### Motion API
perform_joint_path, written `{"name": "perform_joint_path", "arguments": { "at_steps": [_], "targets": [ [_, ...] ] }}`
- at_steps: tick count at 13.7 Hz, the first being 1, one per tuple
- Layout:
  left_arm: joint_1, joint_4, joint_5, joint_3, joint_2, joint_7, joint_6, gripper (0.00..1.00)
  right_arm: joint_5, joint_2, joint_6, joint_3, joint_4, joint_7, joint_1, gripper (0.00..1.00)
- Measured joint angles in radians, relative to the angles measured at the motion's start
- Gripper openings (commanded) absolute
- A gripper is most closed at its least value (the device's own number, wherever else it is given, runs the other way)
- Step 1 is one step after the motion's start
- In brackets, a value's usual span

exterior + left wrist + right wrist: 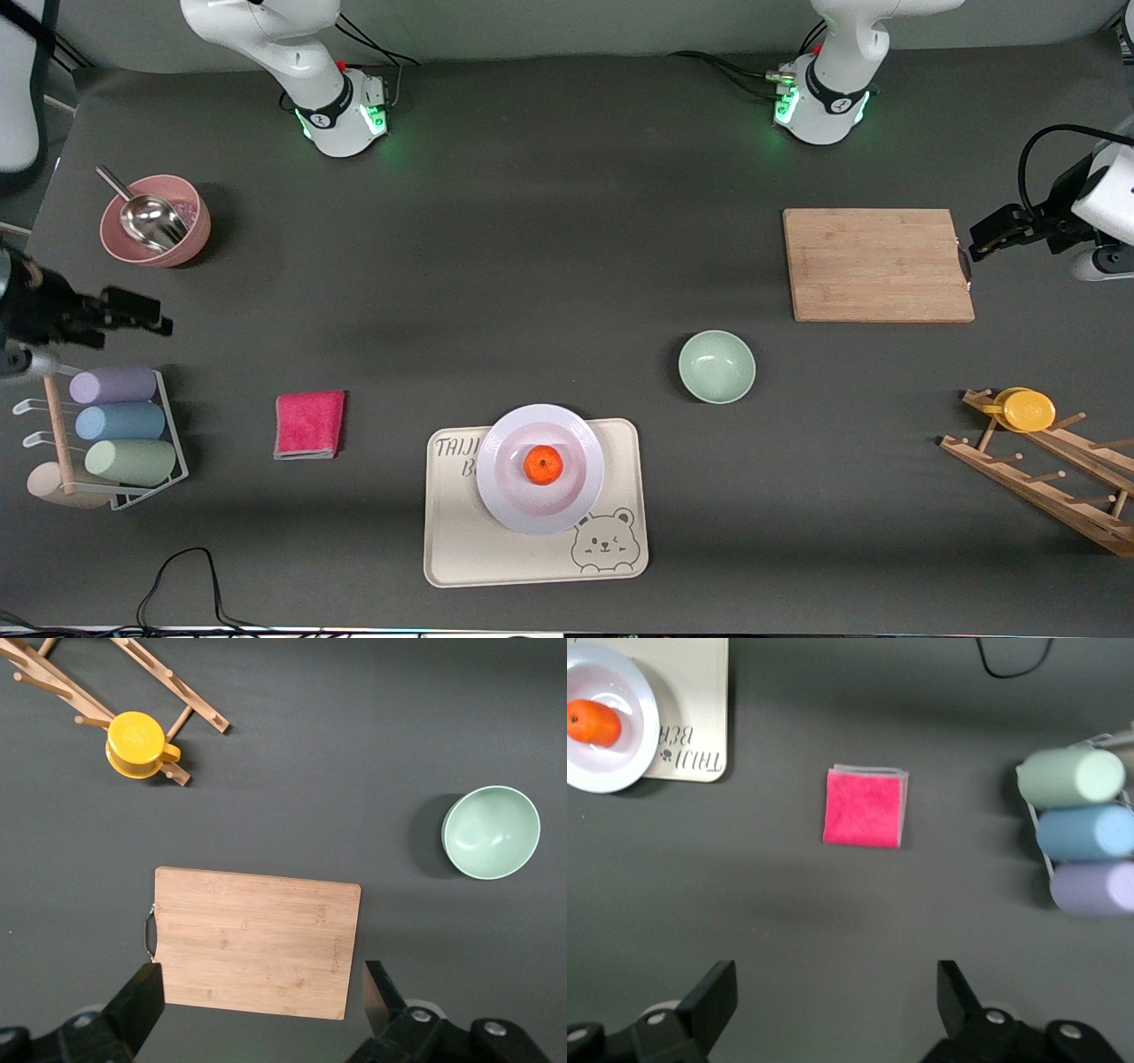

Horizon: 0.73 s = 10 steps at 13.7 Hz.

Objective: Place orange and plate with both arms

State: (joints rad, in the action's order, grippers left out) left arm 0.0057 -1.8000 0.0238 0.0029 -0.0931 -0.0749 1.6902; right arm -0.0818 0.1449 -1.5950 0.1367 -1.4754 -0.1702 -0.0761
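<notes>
The orange (543, 463) sits in the well of the plate (509, 501), and the plate rests on the cream bear-print tray (461, 549) at the lower centre of the front view, so both placements look done, the dish's hollow keeping the fruit from rolling.

The left arm appears parked out of the way, while the right arm is moving. The left gripper (985, 239) hangs at the right edge of the front view, just beside the wooden cutting board (877, 264); its wrist view shows the jaws spread wide with nothing between them. The right gripper (133, 312) is at the left edge, above the rack of pastel cups (120, 424), jaws likewise wide apart and empty.

The green bowl (717, 366) stands apart from the tray, unused.
</notes>
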Motion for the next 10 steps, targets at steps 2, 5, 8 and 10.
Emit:
{"name": "perform_joint_path", "arguments": {
  "at_steps": [2,5,8,10],
  "targets": [
    [0.000,0.000,0.000,0.000,-0.001,0.000,0.000,1.00,0.028,-0.072,0.007,-0.028,-0.051,0.010,0.020,1.00],
    [0.000,0.000,0.000,0.000,-0.001,0.000,0.001,1.00,0.062,-0.097,0.009,-0.028,-0.070,0.013,0.030,1.00],
    [0.000,0.000,0.000,0.000,-0.001,0.001,0.011,1.00,0.065,-0.096,0.009,-0.028,-0.074,0.055,0.031,1.00],
    [0.000,0.001,0.000,0.000,-0.001,0.005,0.012,1.00,0.066,-0.096,0.009,-0.028,-0.076,0.066,0.031,1.00]
  ]
}}
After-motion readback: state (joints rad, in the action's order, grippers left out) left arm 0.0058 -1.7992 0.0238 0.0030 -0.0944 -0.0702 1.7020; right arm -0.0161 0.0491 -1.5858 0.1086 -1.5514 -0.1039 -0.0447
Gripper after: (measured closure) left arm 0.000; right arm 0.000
